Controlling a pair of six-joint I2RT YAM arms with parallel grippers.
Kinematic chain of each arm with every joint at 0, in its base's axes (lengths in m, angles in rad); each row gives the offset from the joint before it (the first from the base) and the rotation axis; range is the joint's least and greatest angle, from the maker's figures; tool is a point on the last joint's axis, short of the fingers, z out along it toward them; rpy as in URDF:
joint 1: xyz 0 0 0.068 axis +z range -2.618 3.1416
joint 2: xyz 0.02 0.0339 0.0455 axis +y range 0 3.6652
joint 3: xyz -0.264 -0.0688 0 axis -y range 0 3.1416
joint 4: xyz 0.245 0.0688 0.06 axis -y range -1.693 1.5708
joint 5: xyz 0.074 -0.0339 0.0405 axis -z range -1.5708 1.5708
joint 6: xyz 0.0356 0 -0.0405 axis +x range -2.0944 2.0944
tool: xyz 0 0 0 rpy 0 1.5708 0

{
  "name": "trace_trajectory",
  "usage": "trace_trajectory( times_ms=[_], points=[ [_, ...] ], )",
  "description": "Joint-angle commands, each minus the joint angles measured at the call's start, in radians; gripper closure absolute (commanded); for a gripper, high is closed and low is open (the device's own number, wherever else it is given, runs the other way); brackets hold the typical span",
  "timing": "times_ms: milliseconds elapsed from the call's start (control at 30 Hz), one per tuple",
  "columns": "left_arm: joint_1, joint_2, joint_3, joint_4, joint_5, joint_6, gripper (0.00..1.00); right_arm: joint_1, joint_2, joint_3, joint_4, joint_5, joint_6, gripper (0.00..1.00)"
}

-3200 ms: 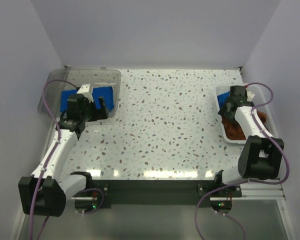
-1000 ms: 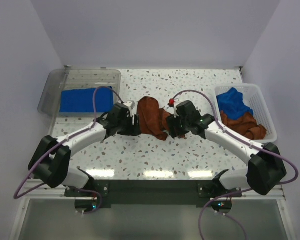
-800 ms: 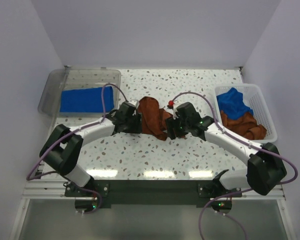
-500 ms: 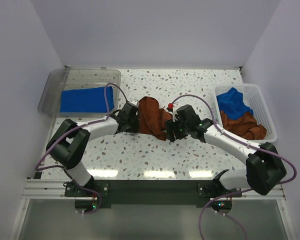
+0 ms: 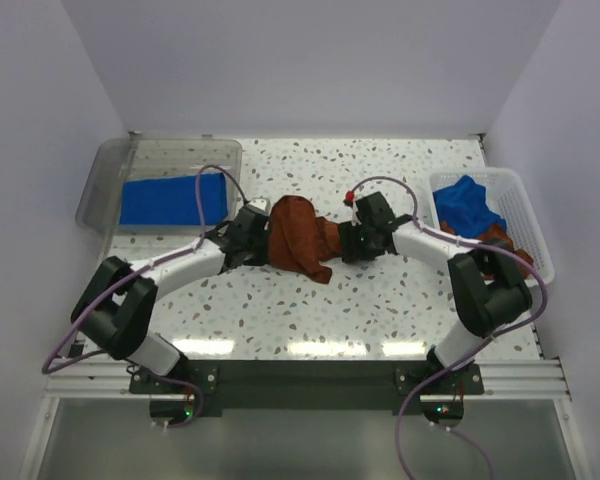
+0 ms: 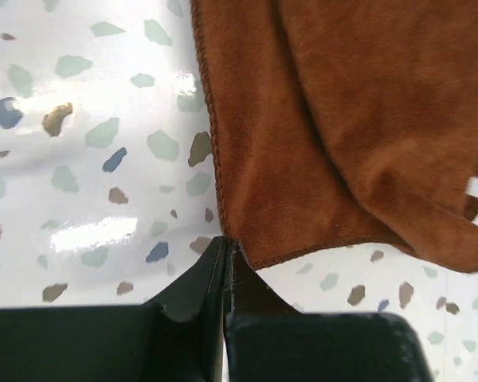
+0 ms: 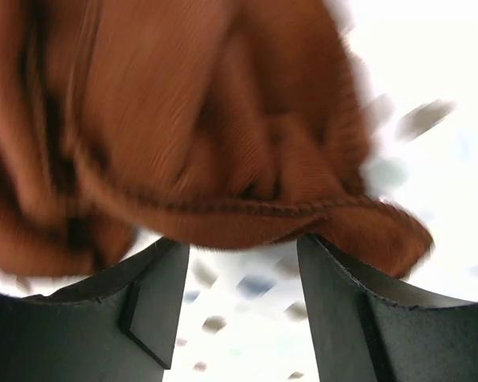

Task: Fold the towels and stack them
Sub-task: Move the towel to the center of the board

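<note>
table is carrying tray at 10 o'clock, with a blue towel lying flat inside. it is also carrying basket at 2 o'clock, which is holding a heap of blue and brown cloth. brown towel is lying crumpled at the centre, well apart from both.

left gripper is sitting at the brown towel's 9 o'clock side. its jaws, gaping a second ago, are now pressing together on the hemmed corner, as its wrist view is showing. right gripper is reaching in from 3 o'clock with jaws spread, straddling the opposite hem without biting; that view is blurring.

against the earlier frame, the right arm's elbow is sitting nearer the basket. with one corner secured, the spreading step is looking half set, and the second pinch is still lacking.
</note>
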Motion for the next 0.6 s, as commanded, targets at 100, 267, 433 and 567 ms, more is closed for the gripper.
trace_trajectory(
  times_ms=[100,267,433,567],
  points=[
    [-0.004,-0.167,-0.072,-0.097,0.012,-0.004,1.0,-0.121,0.108,0.272,0.042,0.142,0.056,0.4],
    [-0.004,-0.231,-0.138,-0.111,0.084,-0.03,1.0,-0.057,0.068,0.272,0.013,0.073,0.063,0.4],
    [-0.004,-0.26,-0.17,-0.116,0.113,-0.041,1.0,0.041,-0.024,0.12,0.019,0.043,0.131,0.42],
    [-0.006,-0.279,-0.178,-0.125,0.109,-0.034,1.0,0.066,-0.065,0.001,0.068,0.021,0.182,0.46]
  ],
)
